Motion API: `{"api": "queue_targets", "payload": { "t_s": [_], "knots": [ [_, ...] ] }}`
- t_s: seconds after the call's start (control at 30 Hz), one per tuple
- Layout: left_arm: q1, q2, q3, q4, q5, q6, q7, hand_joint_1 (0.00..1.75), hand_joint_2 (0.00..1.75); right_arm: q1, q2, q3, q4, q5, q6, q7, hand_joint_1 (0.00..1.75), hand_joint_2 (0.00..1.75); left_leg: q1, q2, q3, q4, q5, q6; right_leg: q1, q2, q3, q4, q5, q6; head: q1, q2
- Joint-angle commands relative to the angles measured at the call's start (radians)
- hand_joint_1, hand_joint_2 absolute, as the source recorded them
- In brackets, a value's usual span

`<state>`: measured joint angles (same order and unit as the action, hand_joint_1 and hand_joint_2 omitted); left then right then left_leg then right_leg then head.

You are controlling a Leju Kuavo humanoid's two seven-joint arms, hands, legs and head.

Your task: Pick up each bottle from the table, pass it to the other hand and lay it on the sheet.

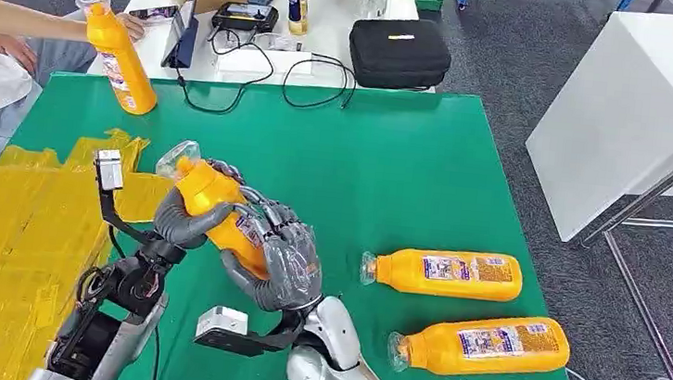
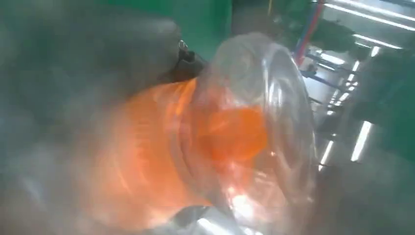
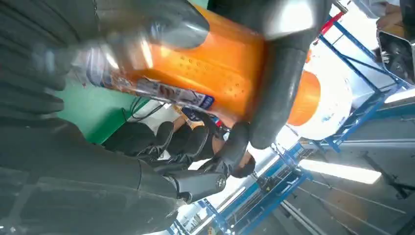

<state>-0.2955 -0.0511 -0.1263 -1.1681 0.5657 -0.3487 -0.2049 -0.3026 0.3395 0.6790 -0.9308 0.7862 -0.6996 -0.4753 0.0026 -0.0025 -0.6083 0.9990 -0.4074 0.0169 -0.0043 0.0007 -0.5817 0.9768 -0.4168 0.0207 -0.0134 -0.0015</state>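
An orange bottle [image 1: 207, 191] with a clear cap hangs tilted above the green table [image 1: 390, 177], cap pointing to the far left. My left hand [image 1: 183, 220] grips its upper part near the neck. My right hand [image 1: 284, 261] wraps around its labelled lower part. Close up, the left wrist view has the clear cap and orange neck of the bottle [image 2: 215, 132]. In the right wrist view dark fingers [image 3: 279, 83] curl around the bottle [image 3: 215, 68]. Two more orange bottles [image 1: 448, 272] [image 1: 485, 344] lie on their sides at the table's right. The yellow sheet [image 1: 10, 252] covers the left.
At the back left another orange bottle [image 1: 122, 59] stands upright on the table's corner. Behind stands a white table [image 1: 330, 22] with a black case [image 1: 398, 53], cables, a tablet and a small bottle. A white block [image 1: 640, 98] stands on the right.
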Motion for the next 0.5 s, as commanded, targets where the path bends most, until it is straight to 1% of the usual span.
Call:
{"api": "queue_targets", "payload": {
  "t_s": [0.03, 0.07, 0.17, 0.2, 0.3, 0.33, 0.37, 0.47, 0.5],
  "knots": [
    [-0.052, 0.002, 0.014, 0.036, -0.041, 0.054, -0.029, 1.75, 1.75, 0.039, -0.026, -0.034, -0.114, 0.007, 0.001, -0.029, 0.0, 1.75, 0.002, -0.002, 0.003, 0.001, -0.002, -0.001, 0.002, -0.002, 0.005, -0.001, -0.002, 0.0, 0.0, 0.0],
    [-0.058, 0.004, 0.036, 0.026, -0.052, 0.071, -0.034, 1.75, 1.75, 0.052, -0.041, -0.039, -0.176, -0.006, 0.001, -0.026, 0.0, 1.75, 0.001, -0.002, 0.001, 0.0, -0.001, -0.001, 0.001, -0.002, 0.002, 0.0, -0.001, 0.0, 0.0, 0.0],
    [-0.077, 0.011, 0.077, 0.021, -0.069, 0.087, -0.033, 1.75, 1.75, 0.082, -0.07, -0.062, -0.313, -0.014, 0.001, -0.013, 0.0, 1.75, 0.002, -0.003, 0.001, 0.002, -0.002, -0.001, 0.002, -0.003, 0.004, 0.0, -0.002, 0.0, 0.0, 0.0],
    [-0.08, 0.013, 0.085, 0.011, -0.084, 0.094, -0.042, 1.75, 1.75, 0.091, -0.078, -0.074, -0.356, -0.018, 0.002, -0.009, 0.0, 1.75, 0.003, -0.001, 0.002, 0.003, -0.003, -0.001, 0.003, -0.002, 0.004, 0.001, -0.003, 0.0, 0.001, 0.0],
    [-0.092, 0.005, 0.107, -0.019, -0.15, 0.144, -0.062, 1.75, 1.75, 0.109, -0.094, -0.1, -0.446, -0.023, 0.001, -0.003, 0.0, 1.75, 0.002, -0.002, 0.001, 0.002, -0.002, -0.001, 0.002, -0.002, 0.003, 0.001, -0.002, 0.0, 0.0, 0.0],
    [-0.098, 0.001, 0.114, -0.026, -0.178, 0.171, -0.066, 1.75, 1.75, 0.116, -0.095, -0.109, -0.469, -0.025, 0.001, -0.001, 0.0, 1.75, 0.002, -0.002, 0.001, 0.003, -0.002, -0.001, 0.003, -0.003, 0.003, 0.001, -0.002, 0.0, 0.0, 0.0],
    [-0.105, 0.0, 0.121, -0.036, -0.238, 0.227, -0.091, 1.75, 1.75, 0.123, -0.096, -0.12, -0.49, -0.03, 0.001, 0.001, 0.0, 1.75, 0.001, -0.005, -0.001, 0.001, 0.0, -0.001, 0.001, -0.005, 0.001, 0.0, -0.002, 0.0, 0.001, 0.0],
    [-0.127, -0.006, 0.147, -0.054, -0.315, 0.288, -0.107, 1.75, 1.75, 0.134, -0.101, -0.134, -0.533, -0.036, 0.002, 0.002, 0.0, 1.75, 0.003, -0.003, 0.002, 0.003, -0.003, -0.001, 0.003, -0.003, 0.004, 0.001, -0.003, 0.0, 0.0, 0.0],
    [-0.14, -0.007, 0.159, -0.078, -0.424, 0.398, -0.165, 1.75, 1.75, 0.142, -0.109, -0.139, -0.571, -0.069, 0.009, -0.001, 0.0, 1.75, 0.002, -0.002, 0.0, 0.001, -0.001, -0.001, 0.002, -0.003, 0.002, 0.0, -0.001, 0.0, 0.001, 0.0]
  ]
}}
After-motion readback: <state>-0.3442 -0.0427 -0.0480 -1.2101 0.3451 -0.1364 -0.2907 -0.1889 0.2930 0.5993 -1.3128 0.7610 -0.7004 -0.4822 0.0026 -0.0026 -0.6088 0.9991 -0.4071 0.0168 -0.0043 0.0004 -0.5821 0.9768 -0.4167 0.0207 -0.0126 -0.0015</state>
